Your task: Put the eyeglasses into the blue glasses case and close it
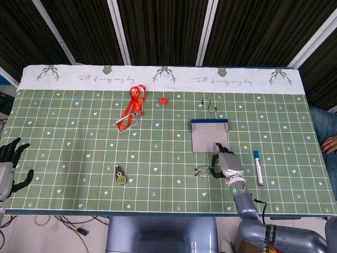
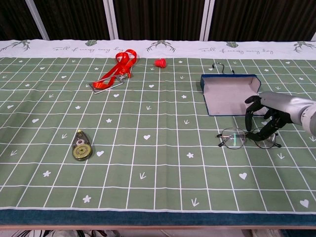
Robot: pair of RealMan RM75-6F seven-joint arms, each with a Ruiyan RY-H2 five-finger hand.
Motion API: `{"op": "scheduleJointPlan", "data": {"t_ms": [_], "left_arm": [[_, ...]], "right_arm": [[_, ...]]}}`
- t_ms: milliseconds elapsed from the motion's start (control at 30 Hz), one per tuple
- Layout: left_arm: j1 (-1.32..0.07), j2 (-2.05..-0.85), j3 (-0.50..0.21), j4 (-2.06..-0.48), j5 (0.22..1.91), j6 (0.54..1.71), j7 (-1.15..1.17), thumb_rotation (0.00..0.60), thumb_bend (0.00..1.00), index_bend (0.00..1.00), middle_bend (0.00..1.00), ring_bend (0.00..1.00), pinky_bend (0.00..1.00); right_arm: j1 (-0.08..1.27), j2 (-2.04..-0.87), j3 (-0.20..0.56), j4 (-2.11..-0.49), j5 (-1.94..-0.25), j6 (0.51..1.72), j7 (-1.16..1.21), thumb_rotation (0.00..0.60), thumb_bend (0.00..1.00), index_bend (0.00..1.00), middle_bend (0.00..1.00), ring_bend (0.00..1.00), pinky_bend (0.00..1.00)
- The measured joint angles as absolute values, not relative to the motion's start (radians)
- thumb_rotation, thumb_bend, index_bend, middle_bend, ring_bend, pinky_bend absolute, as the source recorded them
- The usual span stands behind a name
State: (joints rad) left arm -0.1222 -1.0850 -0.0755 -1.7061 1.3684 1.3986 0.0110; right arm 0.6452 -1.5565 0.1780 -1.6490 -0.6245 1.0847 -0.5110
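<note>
The eyeglasses [image 2: 237, 138] [image 1: 202, 171] lie flat on the green mat, just in front of the blue glasses case [image 2: 228, 94] [image 1: 209, 135]. The case lies open, its pale lining up. My right hand [image 2: 269, 114] [image 1: 227, 164] is bent down over the right half of the glasses. Its dark fingers [image 2: 250, 118] and thumb pinch the frame near the bridge. My left hand [image 1: 10, 164] hangs off the table's left edge with fingers spread and nothing in it; only the head view shows it.
A blue-capped marker [image 1: 258, 167] lies right of my right hand. A metal hook [image 2: 222, 67] sits behind the case. Farther left are a red cap [image 2: 159, 62], an orange lanyard [image 2: 114, 73] and a correction tape [image 2: 81, 146].
</note>
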Motion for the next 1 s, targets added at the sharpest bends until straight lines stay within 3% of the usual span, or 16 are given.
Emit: {"op": "scheduleJointPlan", "data": {"t_ms": [1000], "left_arm": [[-0.123, -1.082, -0.075, -1.71, 1.364, 1.393, 0.012, 0.6, 0.4, 0.12, 0.0, 0.0, 0.0]], "right_arm": [[0.658, -1.561, 0.181, -1.643, -0.622, 1.072, -0.502, 0.6, 0.49, 0.6, 0.06, 0.12, 0.19]]}}
